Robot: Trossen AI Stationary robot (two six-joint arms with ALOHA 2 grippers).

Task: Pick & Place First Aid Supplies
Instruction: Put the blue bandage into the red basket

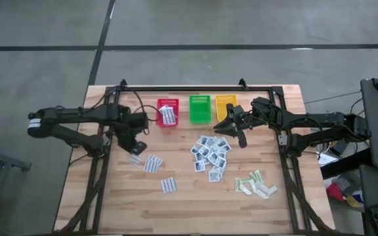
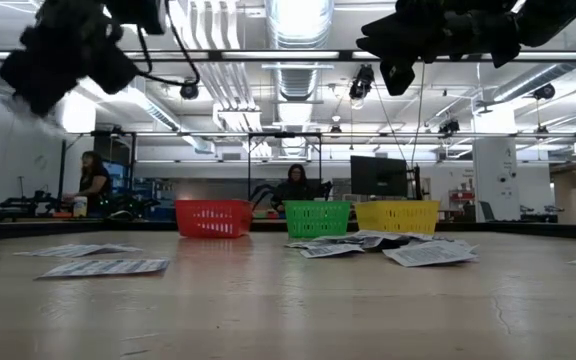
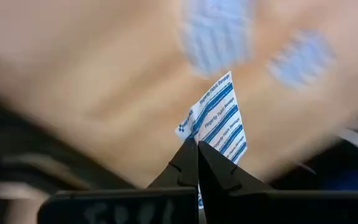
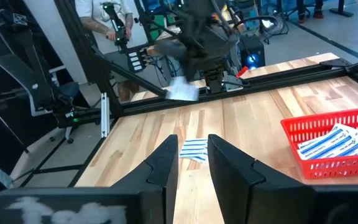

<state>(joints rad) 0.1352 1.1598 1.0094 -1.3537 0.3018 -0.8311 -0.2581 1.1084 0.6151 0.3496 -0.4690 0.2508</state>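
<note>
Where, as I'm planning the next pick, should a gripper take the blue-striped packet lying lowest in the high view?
Probably straight down on the striped packet, pinching across its narrow width near one end: it lies flat on the table, apart from the others, leaving no side to get under.

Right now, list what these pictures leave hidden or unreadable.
- Left wrist view: the table is blurred; only the striped packet pinched in the left gripper is sharp.
- Low view: the green basket and yellow basket walls hide any contents.
- High view: print on the square packets is too small to read.
- Right wrist view: the red basket is cut off by the edge beyond the right gripper.
</note>
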